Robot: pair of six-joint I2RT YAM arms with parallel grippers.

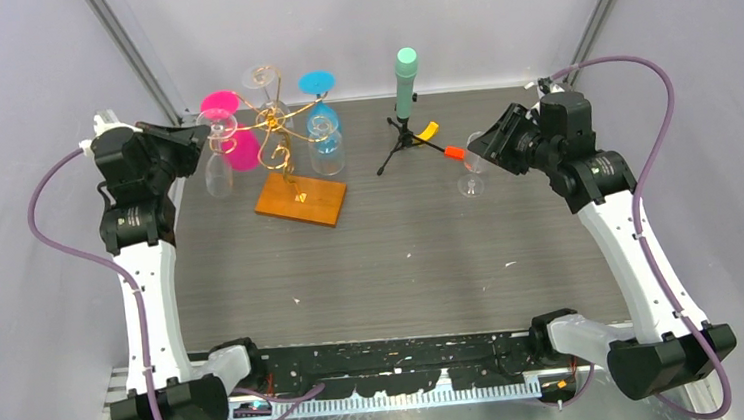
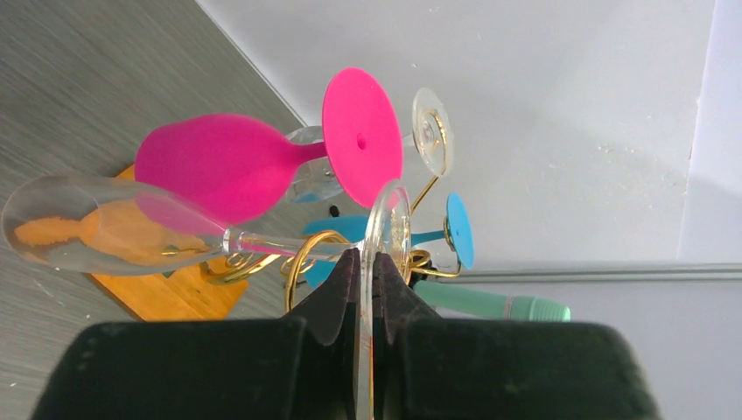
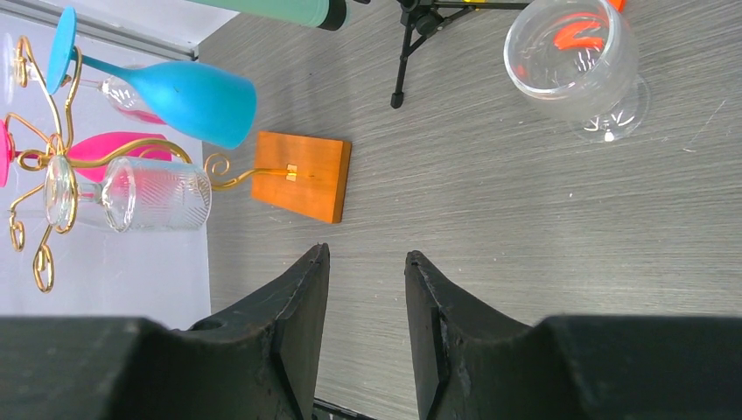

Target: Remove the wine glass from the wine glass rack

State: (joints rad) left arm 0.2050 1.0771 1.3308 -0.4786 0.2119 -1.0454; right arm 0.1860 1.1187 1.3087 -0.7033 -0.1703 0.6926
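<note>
Black fingers point(image 2: 343, 289) of the left hand point(image 2: 367, 262) pinch the round foot of a clear wine glass point(image 2: 105, 229). It hangs bowl-down at nine o'clock of the wine glass rack point(image 1: 280, 137), beside a pink glass point(image 1: 243, 150). Whether its foot rests on a gold scroll cannot be told. Over the tabletop point(image 1: 402, 258), toward two o'clock, the right hand point(image 3: 363, 271) hovers with jaws parted, holding nothing.

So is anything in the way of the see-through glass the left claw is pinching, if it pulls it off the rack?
Yes. The left gripper is shut on the foot of the clear wine glass, but the gold wire of the wine glass rack curls by its stem, and the pink glass hangs close beside it.
</note>
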